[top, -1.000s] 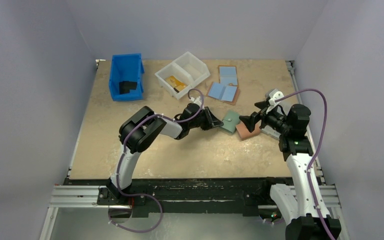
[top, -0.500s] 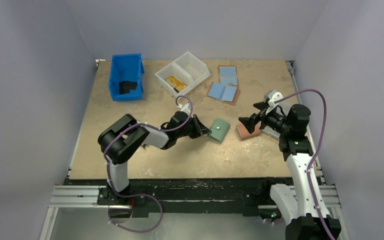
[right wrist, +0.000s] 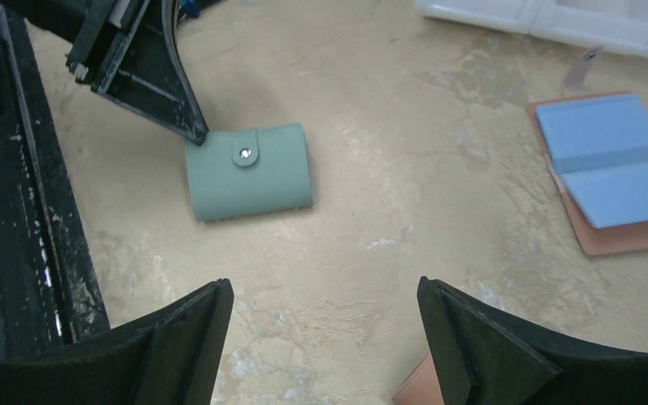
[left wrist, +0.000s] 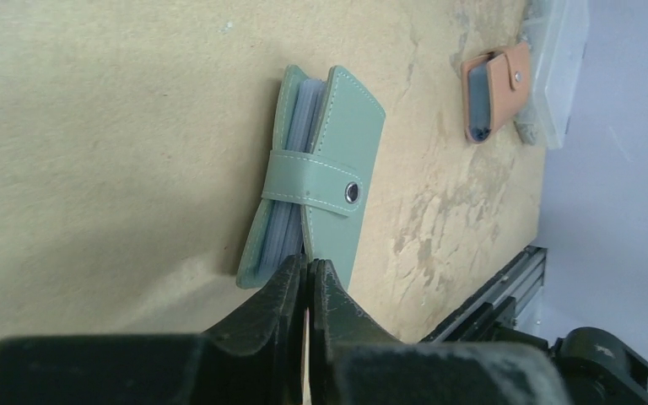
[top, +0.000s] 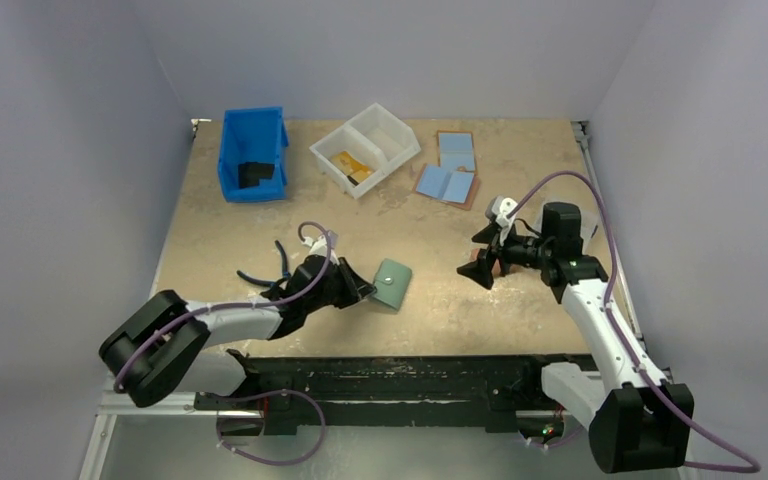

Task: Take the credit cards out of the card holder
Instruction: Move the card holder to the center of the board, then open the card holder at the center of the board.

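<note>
Jaws on my left gripper (left wrist: pixel 306 268) are pinching the snapped-shut card holder's (left wrist: pixel 337 143) edge, anchoring it well short of the white tray (top: pixel 392 128), while my right gripper (right wrist: pixel 322 291) is hovering spread wide, presumably for the snap.

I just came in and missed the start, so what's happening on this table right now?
The left gripper is pinched shut on one edge of the teal wallet, which lies flat on the table. Its snap tab is still fastened, so no cards have come out of it yet. The right gripper hangs wide open above the table to the wallet's right, close to a pink wallet, holding nothing.
</note>
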### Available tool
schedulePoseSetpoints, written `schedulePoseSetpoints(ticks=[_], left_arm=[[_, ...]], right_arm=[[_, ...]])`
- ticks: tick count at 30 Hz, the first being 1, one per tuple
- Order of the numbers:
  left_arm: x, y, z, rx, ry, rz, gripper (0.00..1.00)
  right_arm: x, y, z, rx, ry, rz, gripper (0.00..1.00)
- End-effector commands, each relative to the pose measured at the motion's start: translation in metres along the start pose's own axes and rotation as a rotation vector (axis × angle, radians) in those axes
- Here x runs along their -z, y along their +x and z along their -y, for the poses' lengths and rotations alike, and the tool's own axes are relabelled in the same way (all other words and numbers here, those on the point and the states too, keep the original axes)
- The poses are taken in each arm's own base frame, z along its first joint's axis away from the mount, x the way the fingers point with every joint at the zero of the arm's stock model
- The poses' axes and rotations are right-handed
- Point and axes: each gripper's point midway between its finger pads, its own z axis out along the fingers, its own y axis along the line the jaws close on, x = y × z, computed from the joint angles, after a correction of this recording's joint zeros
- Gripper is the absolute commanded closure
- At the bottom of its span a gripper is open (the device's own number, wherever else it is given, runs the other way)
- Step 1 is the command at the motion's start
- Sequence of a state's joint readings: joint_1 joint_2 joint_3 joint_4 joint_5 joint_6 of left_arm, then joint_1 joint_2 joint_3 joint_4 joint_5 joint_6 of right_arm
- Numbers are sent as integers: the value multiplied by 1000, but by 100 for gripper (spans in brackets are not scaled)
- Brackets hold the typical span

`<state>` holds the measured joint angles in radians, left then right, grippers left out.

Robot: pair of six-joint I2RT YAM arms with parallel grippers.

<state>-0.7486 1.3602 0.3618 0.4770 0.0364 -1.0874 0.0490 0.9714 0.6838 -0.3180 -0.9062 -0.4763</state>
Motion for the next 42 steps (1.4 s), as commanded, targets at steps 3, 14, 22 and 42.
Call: schedulePoseSetpoints(ticks=[3, 14, 22, 42], left_arm=[[23, -12, -13, -84, -94, 54, 66], [60, -46, 15, -352, -176, 55, 40], [63, -63, 47, -505, -218, 110, 40], [42, -61, 84, -654, -205, 141, 38]], right_arm=[[1, -12, -16, 139, -98, -1, 10], [2, -11, -18, 157, -110, -2, 10], [3, -11, -17, 164, -98, -6, 10], [3, -10, -14, 171, -83, -14, 9]])
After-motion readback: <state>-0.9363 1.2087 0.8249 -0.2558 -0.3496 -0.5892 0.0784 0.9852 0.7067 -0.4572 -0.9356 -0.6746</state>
